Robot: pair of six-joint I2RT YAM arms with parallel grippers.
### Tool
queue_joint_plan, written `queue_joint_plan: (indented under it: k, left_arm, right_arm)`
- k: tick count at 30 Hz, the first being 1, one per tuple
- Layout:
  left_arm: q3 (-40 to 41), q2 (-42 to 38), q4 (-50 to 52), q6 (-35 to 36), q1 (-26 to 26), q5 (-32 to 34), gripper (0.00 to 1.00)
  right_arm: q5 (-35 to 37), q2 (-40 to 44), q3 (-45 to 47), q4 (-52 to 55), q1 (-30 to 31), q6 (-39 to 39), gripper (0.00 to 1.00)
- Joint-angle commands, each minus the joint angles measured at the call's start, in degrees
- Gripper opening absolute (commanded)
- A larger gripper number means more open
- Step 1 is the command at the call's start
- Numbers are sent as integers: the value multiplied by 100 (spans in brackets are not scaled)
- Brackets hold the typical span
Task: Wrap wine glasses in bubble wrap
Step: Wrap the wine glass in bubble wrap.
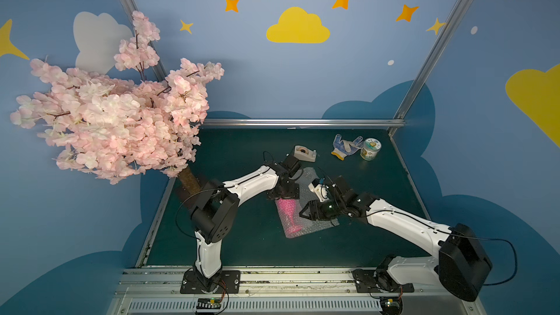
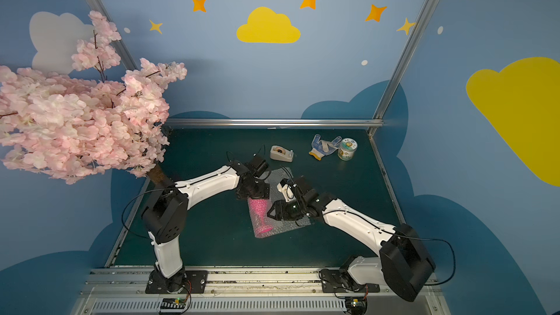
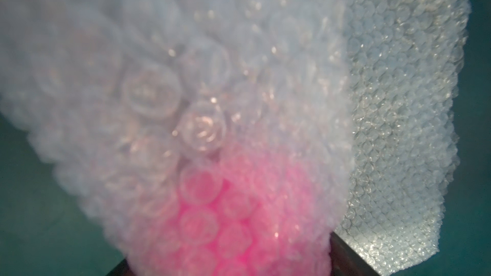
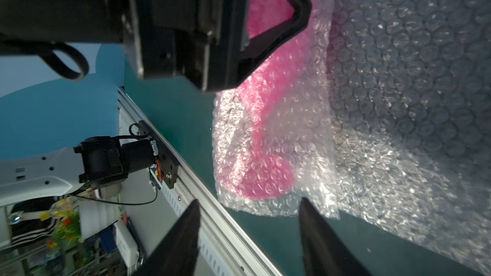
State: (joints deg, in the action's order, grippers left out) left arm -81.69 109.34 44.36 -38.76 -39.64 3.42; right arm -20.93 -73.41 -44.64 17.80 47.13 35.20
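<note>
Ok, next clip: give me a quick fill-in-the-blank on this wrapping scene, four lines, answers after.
1. The goblet showing through the bubble wrap is ____ in colour.
2. It lies on its ____, not upright.
3. The right hand has its jaws ____, with nothing between them.
4. The can stands next to a dotted work ____.
Missing words: pink; side; open; glove.
</note>
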Motion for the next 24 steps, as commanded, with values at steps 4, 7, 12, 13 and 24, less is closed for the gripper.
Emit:
queue_joint_plan:
  k: [4,7,12,13,24]
  left_arm:
    - [-383,235,702,2,17,-179,91]
    - [-513,304,836,-6,17,-248,91]
    - [-694,425,982,-78,35,-391,91]
    - [-720,443,995,-96,44,-411,91]
    - [-1089,458,1203,-233,156,-532,96]
  right_arm:
    - [2417,411,283,-669,1169,-237,81]
    - [2972,89,77,-511,1445,-326,82]
    - [3618,-662,-358,-354,1985,-342,82]
    - [3677,-810,-446,-294,2050,-314,82]
    - [3448,-1722,-838,153,2224,-14,72]
